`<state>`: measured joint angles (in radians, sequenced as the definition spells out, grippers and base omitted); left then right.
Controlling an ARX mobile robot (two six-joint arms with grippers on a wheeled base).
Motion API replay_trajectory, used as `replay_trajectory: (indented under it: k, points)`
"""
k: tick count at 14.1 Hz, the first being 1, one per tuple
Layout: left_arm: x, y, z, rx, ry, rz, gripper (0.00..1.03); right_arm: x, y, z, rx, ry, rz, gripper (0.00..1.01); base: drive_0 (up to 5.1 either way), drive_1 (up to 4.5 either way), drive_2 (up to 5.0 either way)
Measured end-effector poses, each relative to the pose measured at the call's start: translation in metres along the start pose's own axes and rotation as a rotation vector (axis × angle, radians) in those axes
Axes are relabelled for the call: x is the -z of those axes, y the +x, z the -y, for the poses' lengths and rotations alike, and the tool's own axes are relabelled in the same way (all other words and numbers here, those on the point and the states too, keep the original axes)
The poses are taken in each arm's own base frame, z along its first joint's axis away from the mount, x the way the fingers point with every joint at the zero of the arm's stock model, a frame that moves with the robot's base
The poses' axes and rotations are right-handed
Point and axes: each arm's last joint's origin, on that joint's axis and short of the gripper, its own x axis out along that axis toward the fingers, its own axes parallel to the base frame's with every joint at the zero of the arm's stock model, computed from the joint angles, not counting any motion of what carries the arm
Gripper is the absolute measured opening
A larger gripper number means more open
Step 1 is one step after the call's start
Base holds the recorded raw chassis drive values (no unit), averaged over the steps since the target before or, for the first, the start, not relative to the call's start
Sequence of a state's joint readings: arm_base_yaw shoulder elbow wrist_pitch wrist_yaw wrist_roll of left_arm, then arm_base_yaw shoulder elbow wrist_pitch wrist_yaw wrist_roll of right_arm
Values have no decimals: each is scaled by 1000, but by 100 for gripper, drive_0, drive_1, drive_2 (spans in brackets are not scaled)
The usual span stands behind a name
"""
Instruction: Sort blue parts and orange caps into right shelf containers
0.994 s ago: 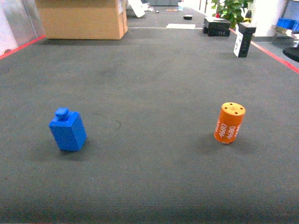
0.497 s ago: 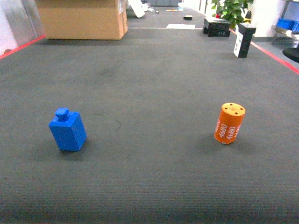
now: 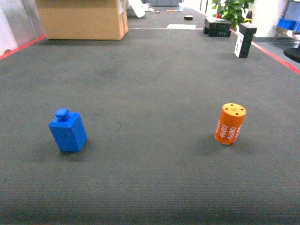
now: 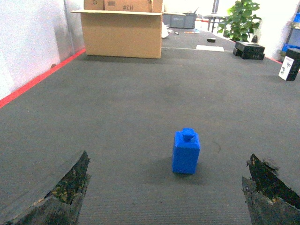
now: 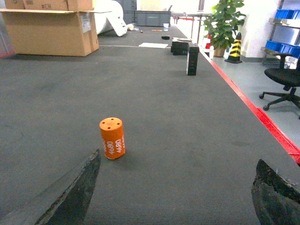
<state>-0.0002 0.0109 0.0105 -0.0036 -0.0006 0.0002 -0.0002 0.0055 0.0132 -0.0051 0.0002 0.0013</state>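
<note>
Two parts stand on the dark carpet, well apart, and neither is held, so I judge the sorting has not yet begun and the step in hand is the first approach. On the left stands the blue part (image 3: 68, 131), a blocky piece with a knob on top. In the left wrist view it stands ahead of the left gripper (image 4: 171, 197), a little right of centre between the fingers (image 4: 56, 194), which are spread wide. On the right stands the orange cylinder (image 3: 230, 123), upright. In the right wrist view it stands ahead and toward the left finger of the right gripper (image 5: 176, 197), whose jaws are likewise spread. Next, each arm needs to reach forward and down over its piece. Blue bins (image 5: 287, 47) sit on a shelf far right.
</note>
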Motion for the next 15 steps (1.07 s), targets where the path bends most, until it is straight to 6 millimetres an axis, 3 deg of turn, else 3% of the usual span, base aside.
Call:
replay_trajectory:
  k: [14, 15]
  points:
    - [0, 0, 0, -4, 0, -2, 98, 0, 0, 0, 0, 0, 0, 98, 0, 0, 0]
    - [2, 2, 3, -98, -14, -55, 98, 2, 1, -1, 53, -3, -35, 98, 0, 0, 0]
